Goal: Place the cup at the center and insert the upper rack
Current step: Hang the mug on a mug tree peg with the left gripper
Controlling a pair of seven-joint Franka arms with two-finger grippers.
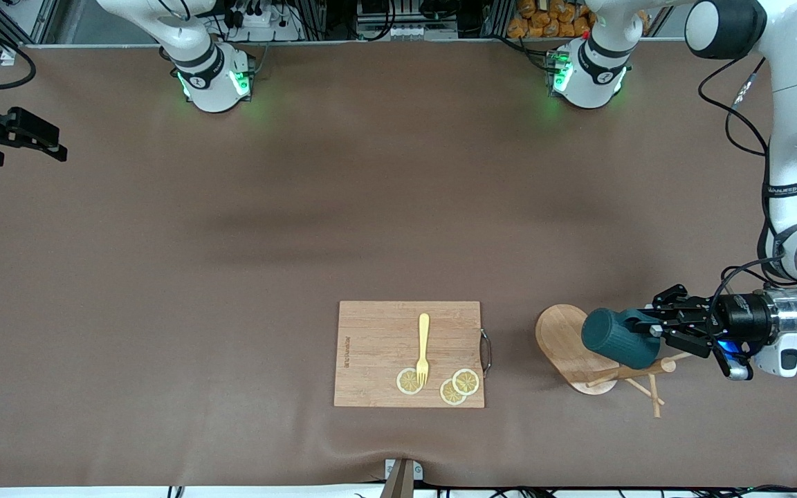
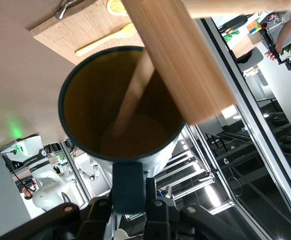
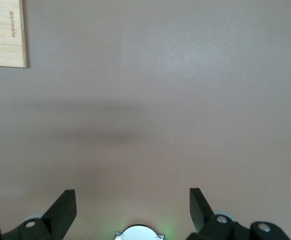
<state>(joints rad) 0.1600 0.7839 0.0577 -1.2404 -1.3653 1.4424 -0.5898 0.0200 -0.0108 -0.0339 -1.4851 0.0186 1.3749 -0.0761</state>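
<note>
The dark teal ribbed cup [image 1: 613,339] hangs on its side above the table toward the left arm's end, with my left gripper [image 1: 654,330] shut on its handle. In the left wrist view I look into the cup's [image 2: 120,105] yellow inside, and the handle sits pinched in the left gripper [image 2: 135,187]. The upper rack [image 1: 564,339] stands upright beside the cup, its oval base on the table. Its thick post [image 2: 180,60] crosses the cup's rim and a thin peg [image 2: 133,95] reaches into the mouth. My right gripper [image 1: 49,142] waits open at the right arm's end; its view [image 3: 133,205] shows bare table.
A rectangular wooden cutting board [image 1: 409,353] lies beside the rack, toward the table's middle and near the front camera. On it are a yellow fork [image 1: 423,346] and three lemon slices [image 1: 459,386]. Brown tabletop spreads around it.
</note>
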